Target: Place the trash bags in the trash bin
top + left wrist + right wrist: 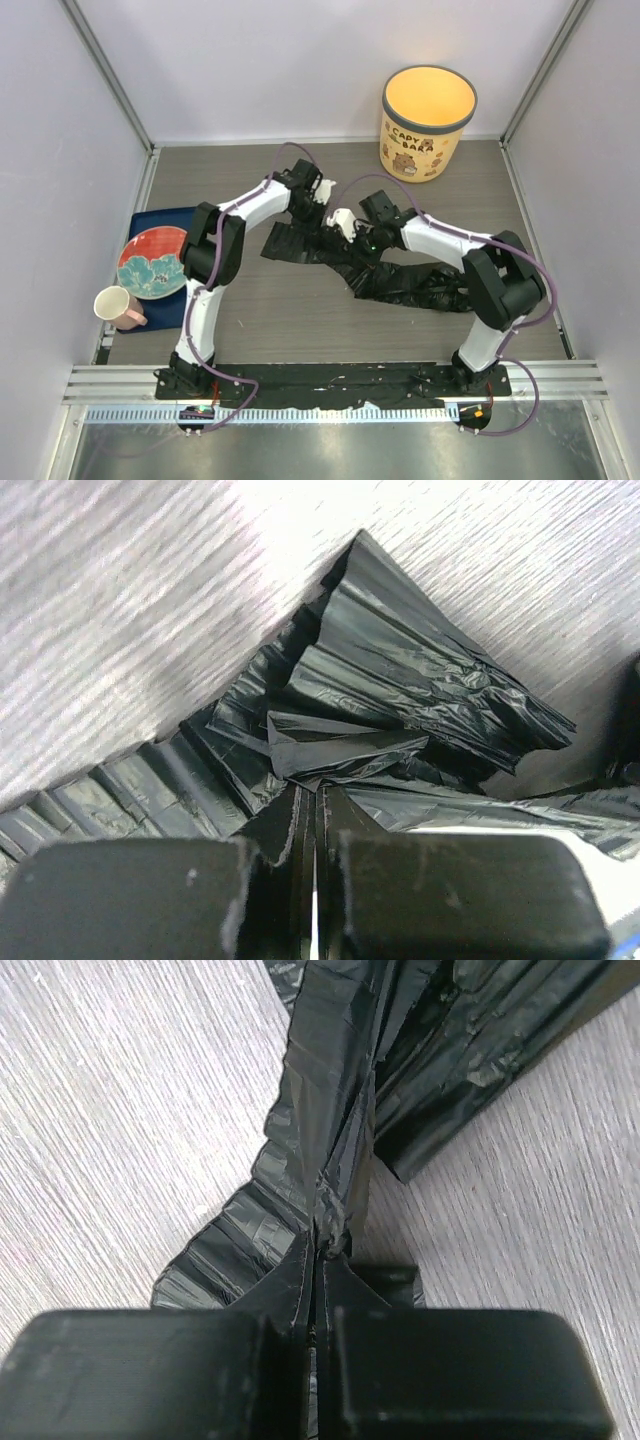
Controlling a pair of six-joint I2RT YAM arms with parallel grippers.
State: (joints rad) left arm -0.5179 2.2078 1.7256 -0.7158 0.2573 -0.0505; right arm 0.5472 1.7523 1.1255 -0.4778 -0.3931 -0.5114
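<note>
The trash bags (400,280) lie as one long crinkled sheet of glossy black film across the middle of the table. In the left wrist view the trash bags (400,680) rise in folds that converge at my left gripper (315,792), which is shut on a pinch of the film. My left gripper (325,222) works the sheet's left part. My right gripper (346,236) is close beside it, and in its wrist view the right gripper (319,1245) is shut on a puckered ridge of the trash bags (330,1110). The cream-yellow trash bin (428,125) stands upright at the far right, apart from both grippers.
A patterned plate (152,262) rests on a blue mat (150,222) at the left edge, with a pink mug (117,306) just in front of it. Grey walls enclose the table on three sides. A metal rail (340,385) runs along the near edge.
</note>
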